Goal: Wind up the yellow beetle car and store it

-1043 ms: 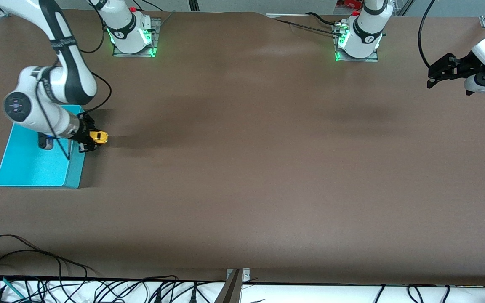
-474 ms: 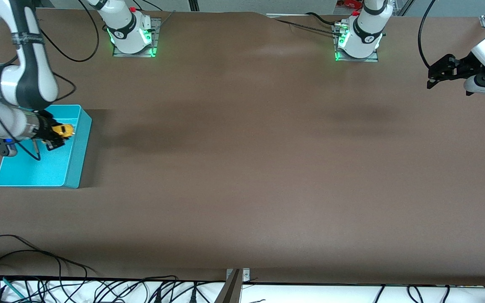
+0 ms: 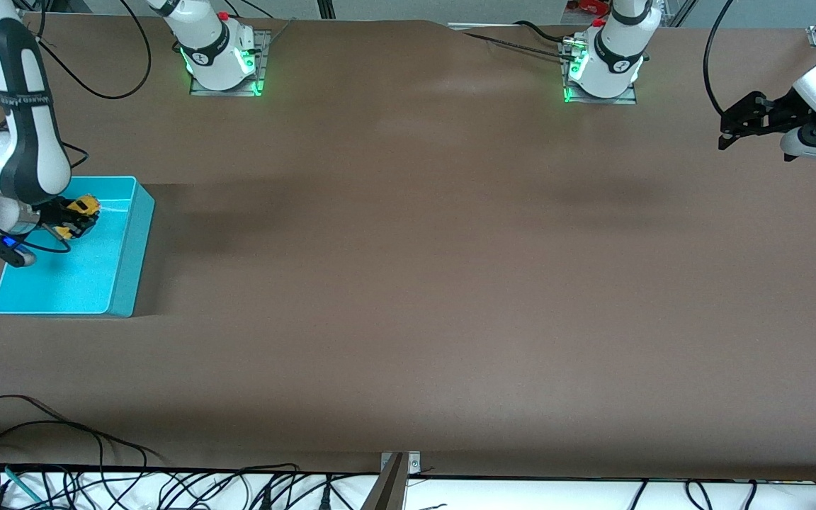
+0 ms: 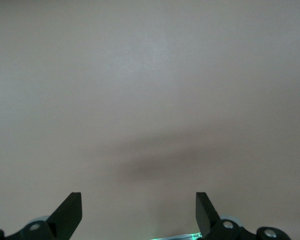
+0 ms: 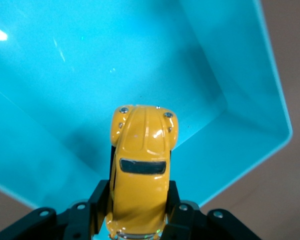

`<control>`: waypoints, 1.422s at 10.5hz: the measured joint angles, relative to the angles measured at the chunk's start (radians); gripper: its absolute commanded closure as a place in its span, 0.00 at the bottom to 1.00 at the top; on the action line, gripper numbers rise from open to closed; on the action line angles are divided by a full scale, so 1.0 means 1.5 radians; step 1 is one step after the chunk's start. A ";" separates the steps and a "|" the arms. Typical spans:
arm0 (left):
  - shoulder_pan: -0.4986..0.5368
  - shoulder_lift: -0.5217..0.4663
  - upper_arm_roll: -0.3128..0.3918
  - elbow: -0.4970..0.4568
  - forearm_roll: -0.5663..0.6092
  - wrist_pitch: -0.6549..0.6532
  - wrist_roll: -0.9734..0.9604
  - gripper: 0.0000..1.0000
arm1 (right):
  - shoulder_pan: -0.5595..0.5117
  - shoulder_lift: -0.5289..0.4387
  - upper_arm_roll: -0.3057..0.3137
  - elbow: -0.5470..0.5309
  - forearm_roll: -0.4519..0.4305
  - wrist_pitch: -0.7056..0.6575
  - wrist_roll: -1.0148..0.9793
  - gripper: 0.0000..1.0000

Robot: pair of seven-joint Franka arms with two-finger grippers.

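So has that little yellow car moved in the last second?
Yes. Held in the shut right gripper, the yellow beetle car has moved from beside the turquoise bin, toward the left arm's end, to over its inside.

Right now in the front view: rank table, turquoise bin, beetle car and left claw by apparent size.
1. Table, fills most of the view.
2. Turquoise bin.
3. Left claw, open and waiting at its own end, looks slightly bigger than the car, but it is raised, so unsure.
4. Yellow beetle car, held in the shut right claw over the bin.
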 measured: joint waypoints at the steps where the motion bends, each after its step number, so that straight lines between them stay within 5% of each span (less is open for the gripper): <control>1: 0.000 0.000 0.000 0.000 0.000 0.000 0.000 0.00 | -0.014 0.021 -0.001 0.000 0.000 0.011 -0.063 0.93; 2: 0.000 0.000 0.000 0.000 0.000 0.000 0.000 0.00 | -0.033 0.045 -0.001 0.000 0.001 0.034 -0.114 0.92; 3: 0.000 0.000 0.000 0.000 0.000 0.000 0.000 0.00 | -0.047 0.067 -0.001 0.000 0.001 0.055 -0.149 0.75; 5: 0.000 0.001 0.000 0.001 0.000 0.000 0.000 0.00 | -0.052 0.092 0.000 0.000 0.001 0.074 -0.170 0.05; 11: 0.000 0.001 0.000 0.001 0.000 0.000 0.000 0.00 | -0.048 0.071 0.003 0.021 0.001 0.060 -0.176 0.00; 15: 0.000 0.001 0.000 0.002 0.000 -0.001 0.000 0.00 | -0.044 -0.019 0.005 0.168 0.005 -0.164 -0.179 0.00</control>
